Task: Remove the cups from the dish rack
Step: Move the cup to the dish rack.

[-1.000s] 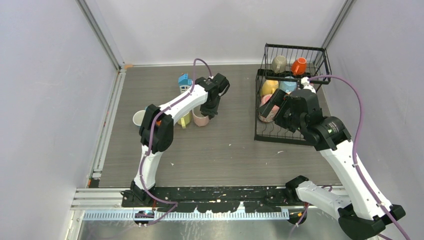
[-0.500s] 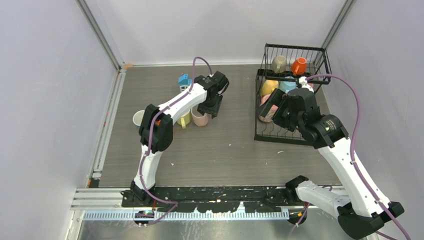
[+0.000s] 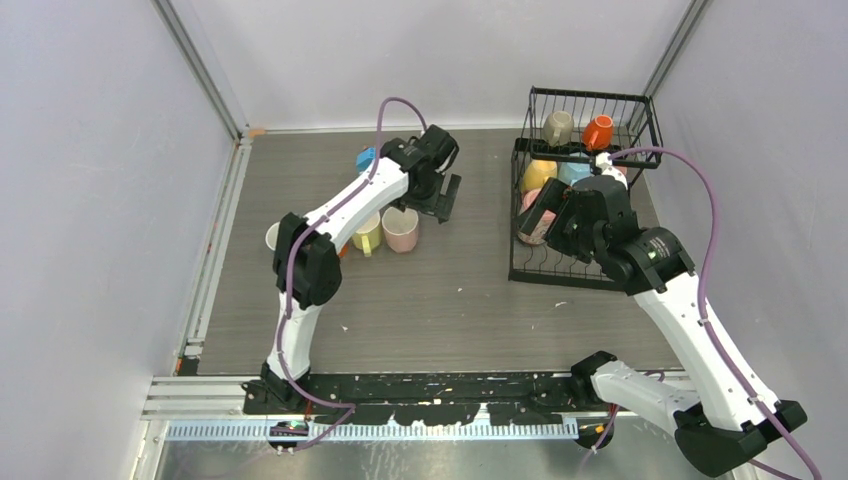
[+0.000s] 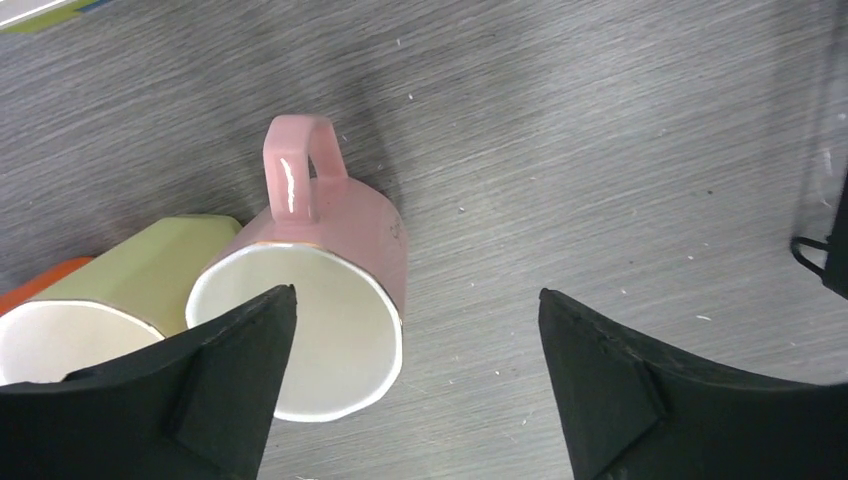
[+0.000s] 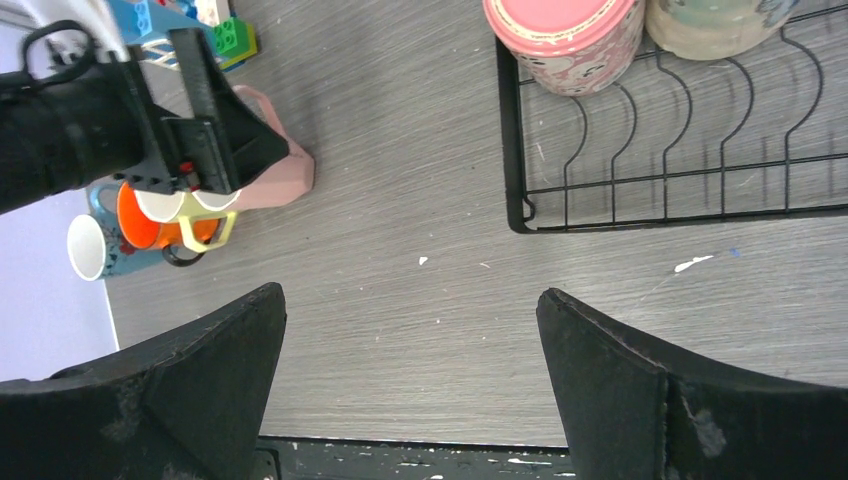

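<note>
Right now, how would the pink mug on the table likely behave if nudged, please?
The pink mug stands upright, so it would probably slide rather than roll. Its glossy wall looks rigid, likely slippery. Pushed towards the yellow mug beside it, it would probably bump it.

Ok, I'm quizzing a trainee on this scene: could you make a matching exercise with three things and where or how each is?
1 pale pink mug
2 grey mug
3 left end effector

A in the dish rack's upper basket
B open, holding nothing
C upright on the table beside the yellow-green mug

Pairs: 1-C, 2-A, 3-B
</note>
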Robot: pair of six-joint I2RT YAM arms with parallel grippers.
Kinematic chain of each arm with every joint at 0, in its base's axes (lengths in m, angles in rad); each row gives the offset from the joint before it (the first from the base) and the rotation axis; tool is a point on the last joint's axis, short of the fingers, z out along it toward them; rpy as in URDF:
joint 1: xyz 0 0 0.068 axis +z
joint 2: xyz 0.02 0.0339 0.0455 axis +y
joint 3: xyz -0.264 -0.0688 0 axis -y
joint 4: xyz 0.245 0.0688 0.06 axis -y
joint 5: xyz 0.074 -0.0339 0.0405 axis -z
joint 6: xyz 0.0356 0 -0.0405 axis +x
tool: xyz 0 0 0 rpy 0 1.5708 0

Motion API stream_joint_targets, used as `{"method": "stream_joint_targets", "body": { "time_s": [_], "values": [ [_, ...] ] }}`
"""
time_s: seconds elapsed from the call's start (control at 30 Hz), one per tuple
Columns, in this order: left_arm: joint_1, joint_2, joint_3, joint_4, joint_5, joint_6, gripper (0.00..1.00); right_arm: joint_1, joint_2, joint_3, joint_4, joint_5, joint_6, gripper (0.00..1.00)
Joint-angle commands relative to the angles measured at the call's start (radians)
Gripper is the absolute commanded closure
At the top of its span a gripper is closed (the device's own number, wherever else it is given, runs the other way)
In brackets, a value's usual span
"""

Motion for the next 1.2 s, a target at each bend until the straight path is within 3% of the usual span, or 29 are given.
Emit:
{"method": "stream_joint_targets", "body": {
  "time_s": [0.0,0.37,0.57,0.8,1.17],
  "values": [
    [0.003,-0.129,0.027,0.001,0.043,0.015,0.04,-0.001,0.002,0.037,-0.003,0.073,-0.028,0.0],
    [0.004,-0.403,-0.201,0.115,0.144,-0.034,0.0,-0.007,0.025,0.018,-0.006,0.322,-0.061,0.0],
    [0.002,-0.587,-0.356,0.163,0.198,-0.043,0.0,-0.059,0.036,-0.029,0.084,0.447,-0.122,0.0],
    [0.003,-0.712,-0.403,0.139,0.221,-0.03,0.0,-0.26,0.06,-0.123,0.279,0.284,-0.166,0.0],
    [0.003,-0.792,-0.449,0.133,0.253,-0.026,0.0,-0.379,0.121,-0.282,0.614,0.217,-0.318,0.0]
  ]
}}
